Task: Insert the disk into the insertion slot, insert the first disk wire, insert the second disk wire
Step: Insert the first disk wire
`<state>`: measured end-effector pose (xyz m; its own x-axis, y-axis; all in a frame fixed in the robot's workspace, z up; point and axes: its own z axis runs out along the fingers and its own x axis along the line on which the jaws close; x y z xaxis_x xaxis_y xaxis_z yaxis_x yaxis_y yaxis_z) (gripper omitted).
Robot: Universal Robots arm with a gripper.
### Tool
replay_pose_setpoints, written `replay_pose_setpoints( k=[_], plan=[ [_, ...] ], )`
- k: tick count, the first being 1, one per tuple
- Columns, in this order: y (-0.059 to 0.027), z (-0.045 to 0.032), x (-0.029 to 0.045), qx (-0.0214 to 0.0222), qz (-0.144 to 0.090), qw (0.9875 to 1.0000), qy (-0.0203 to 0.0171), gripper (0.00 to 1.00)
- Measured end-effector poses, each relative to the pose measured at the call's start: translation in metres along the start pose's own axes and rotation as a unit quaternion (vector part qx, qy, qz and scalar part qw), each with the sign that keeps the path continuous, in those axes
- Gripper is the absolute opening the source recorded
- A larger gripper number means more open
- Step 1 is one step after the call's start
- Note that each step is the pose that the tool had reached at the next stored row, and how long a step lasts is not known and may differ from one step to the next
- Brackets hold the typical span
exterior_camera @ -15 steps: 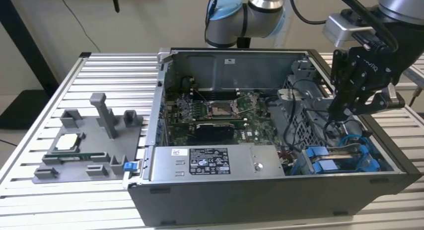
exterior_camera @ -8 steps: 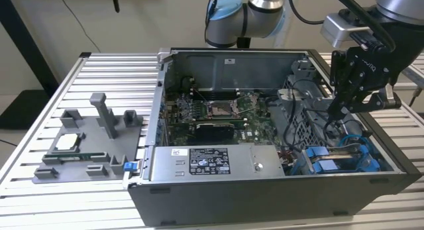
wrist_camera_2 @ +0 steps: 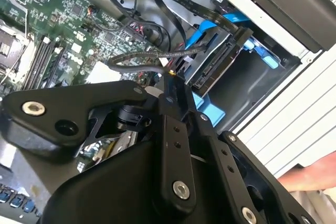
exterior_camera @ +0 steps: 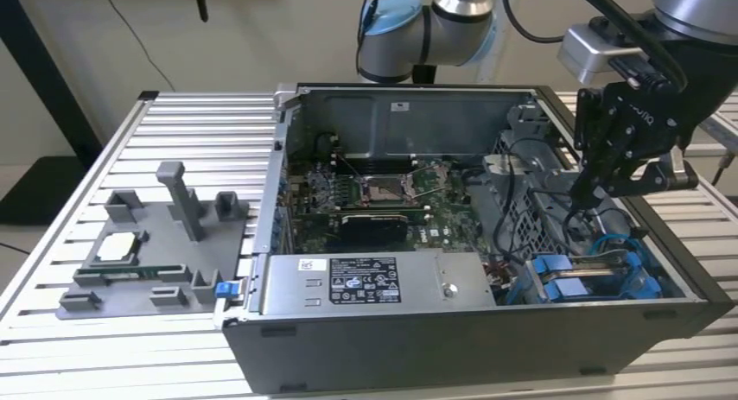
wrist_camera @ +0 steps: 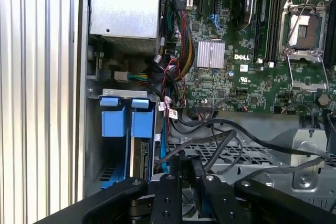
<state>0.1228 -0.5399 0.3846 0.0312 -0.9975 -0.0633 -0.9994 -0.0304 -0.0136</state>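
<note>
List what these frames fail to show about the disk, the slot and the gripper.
Disk: in the second wrist view, black cables run to its connector edge; whether a wire is plugged in cannot be told.
Insertion slot: in the first wrist view, the gripper covers part of it.
Exterior view: the gripper's tip sits low among the black cables; what it touches is hidden.

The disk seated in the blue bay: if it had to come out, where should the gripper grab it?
Likely the blue tabs beside the disk's exposed edge, pinched from above through the case's open side; the bay covers its flat faces, leaving that end free.
</note>
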Motion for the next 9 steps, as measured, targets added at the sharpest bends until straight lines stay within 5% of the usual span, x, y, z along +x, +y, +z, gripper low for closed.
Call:
replay_pose_setpoints(
  k=[9],
  plan=[
    [-0.0055, 0.0039, 0.0032, -0.0003, 0.002, 1.0000, 0.0029, 0.00]
  ],
)
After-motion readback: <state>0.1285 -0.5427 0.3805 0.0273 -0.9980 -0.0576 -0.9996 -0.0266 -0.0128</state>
